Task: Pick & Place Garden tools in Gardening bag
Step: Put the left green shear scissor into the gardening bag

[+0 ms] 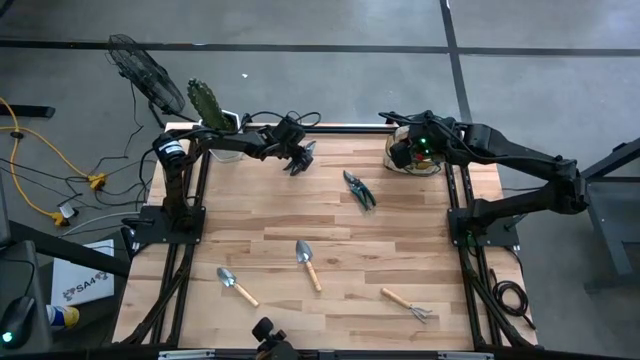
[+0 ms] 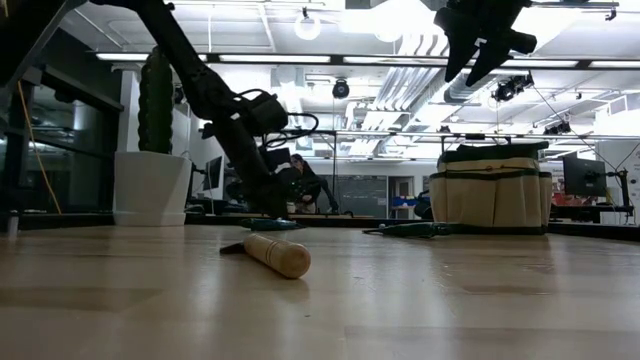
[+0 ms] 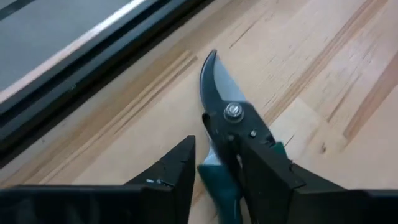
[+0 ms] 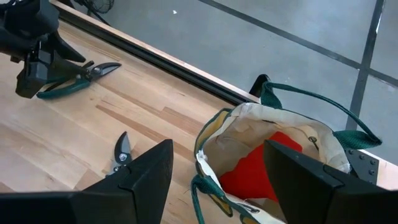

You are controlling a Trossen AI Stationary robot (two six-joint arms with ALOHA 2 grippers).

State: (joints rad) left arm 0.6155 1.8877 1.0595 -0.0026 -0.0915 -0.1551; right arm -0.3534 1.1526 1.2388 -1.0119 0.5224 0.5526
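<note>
Pruners [image 3: 233, 134] lie flat on the desk [image 1: 400, 250] between the fingers of my left claw [image 3: 214, 168], which straddles their green grips half-narrowed, set to pinch them. From them, the gardening bag [image 4: 273, 155] stands well across the desk's far edge, mouth up, under my wide right claw [image 4: 217, 171] that waits above.

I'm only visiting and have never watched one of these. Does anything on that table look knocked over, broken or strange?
Nothing stands out. The trowels and rake lie flat on the table, the bag stands open with something red inside, and the left gripper straddles a pruner.
</note>
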